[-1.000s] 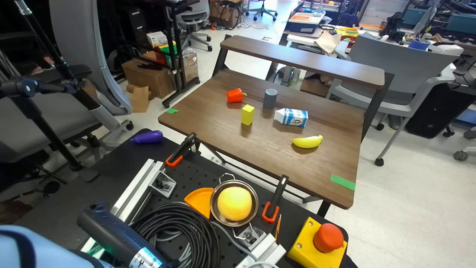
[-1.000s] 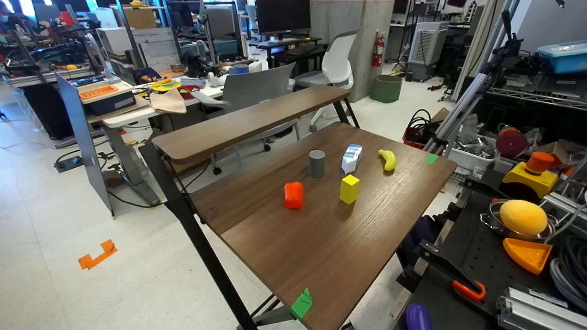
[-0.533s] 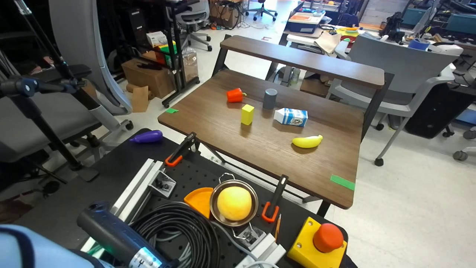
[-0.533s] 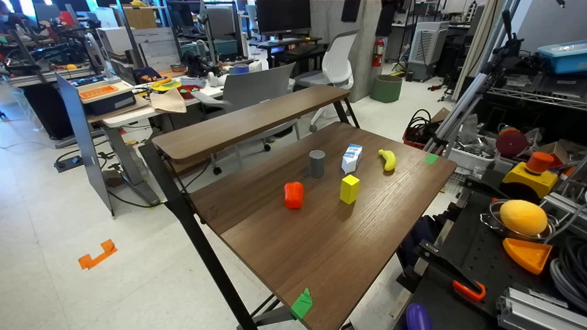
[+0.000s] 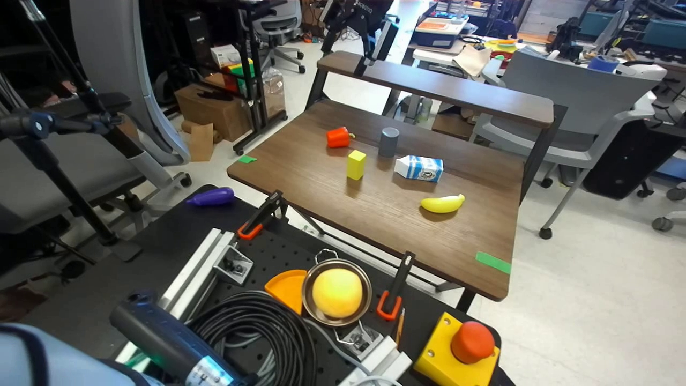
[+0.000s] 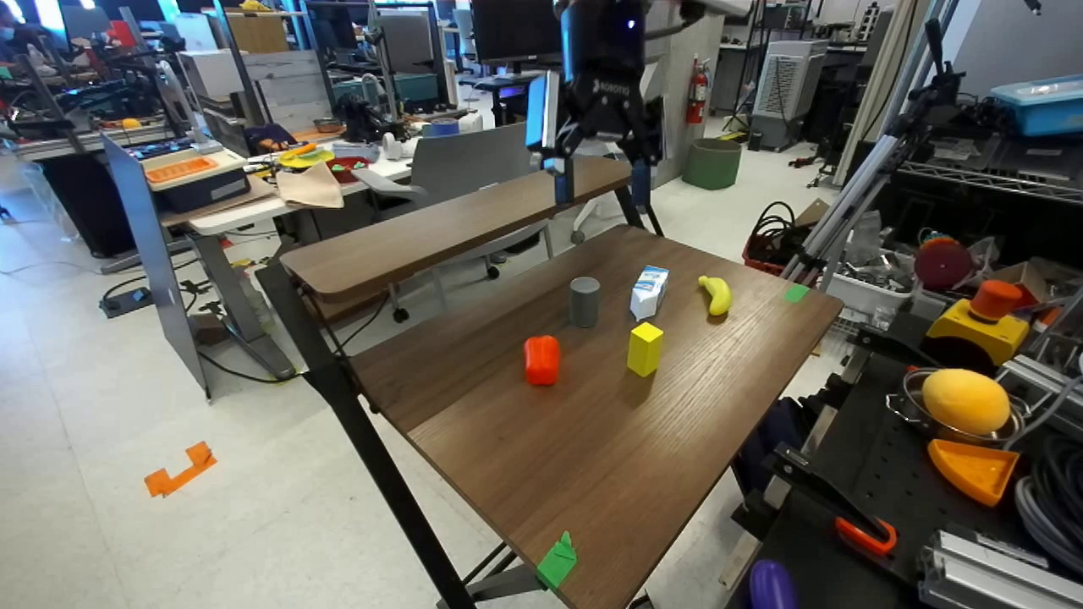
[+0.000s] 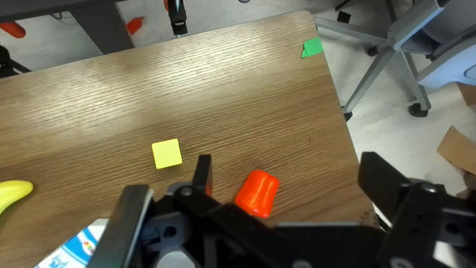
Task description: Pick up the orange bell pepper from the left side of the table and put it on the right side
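Round 3 to 8 o'clock in the wrist view, nearest: gripper (image 7: 287,167), jaws spread wide, released, its body cut off by the bottom edge.
Pepper (image 7: 258,191): on the table (image 7: 241,108) between 5 and 6 o'clock, well apart from the gripper; its stem (image 5: 351,135), hidden here, shows in an exterior view.
Cylinder (image 5: 388,142): 3 o'clock of the pepper in an exterior view; behind the gripper here, hard to make out.
Carton (image 7: 74,246): 8 o'clock, cut off below, partly behind the gripper.
Block (image 7: 167,153): 10 o'clock of the pepper, only its top showing.
Banana (image 7: 15,189): between 8 and 9 o'clock, cut off at left.
Chair (image 7: 402,39): 2 o'clock, cut off at right.
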Robot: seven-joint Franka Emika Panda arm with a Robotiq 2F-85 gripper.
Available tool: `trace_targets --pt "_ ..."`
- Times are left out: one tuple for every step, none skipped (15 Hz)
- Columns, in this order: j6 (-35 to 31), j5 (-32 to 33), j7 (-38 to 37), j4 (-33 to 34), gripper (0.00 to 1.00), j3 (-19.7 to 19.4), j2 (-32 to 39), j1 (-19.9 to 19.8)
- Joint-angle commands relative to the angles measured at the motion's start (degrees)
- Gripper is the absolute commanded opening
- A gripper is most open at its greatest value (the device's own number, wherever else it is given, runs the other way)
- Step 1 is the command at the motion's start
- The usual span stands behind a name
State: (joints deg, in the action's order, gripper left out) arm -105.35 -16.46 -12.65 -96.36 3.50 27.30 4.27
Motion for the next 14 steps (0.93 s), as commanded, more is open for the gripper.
trace_targets --pt "1.17 -0.02 -8.71 6.78 1.00 -1.11 7.67 1.43" --pt "-0.41 -0.23 -10.72 7.47 1.00 -1.39 9.00 1.72" --pt "-1.25 -0.36 -12.43 8.47 1.00 -1.58 10.28 1.91" --pt "-2.25 -0.57 -14.30 10.01 1.00 -1.75 11.89 2.11" --pt "-3.52 -0.57 -15.90 11.32 1.00 -1.88 13.25 2.32" --pt "-4.60 -0.72 -17.74 12.89 1.00 -1.93 14.87 2.56" --pt "-5.85 -0.75 -19.48 14.26 1.00 -2.00 16.26 2.86" --pt "-6.21 -0.51 -21.18 15.84 1.00 -2.09 17.73 3.24" --pt "-6.34 -0.42 -22.89 17.54 1.00 -2.13 19.36 3.64" --pt "-6.83 -0.08 -24.73 18.71 1.00 -2.30 20.50 4.13" --pt "-6.94 -0.12 -26.46 20.17 1.00 -2.24 21.93 4.53" --pt "-6.99 0.15 -27.86 21.49 1.00 -2.23 23.18 4.98" --pt "-7.35 0.50 -29.50 22.62 1.00 -2.38 24.41 5.59" --pt "-7.38 0.97 -31.20 23.65 1.00 -2.66 25.47 6.14"
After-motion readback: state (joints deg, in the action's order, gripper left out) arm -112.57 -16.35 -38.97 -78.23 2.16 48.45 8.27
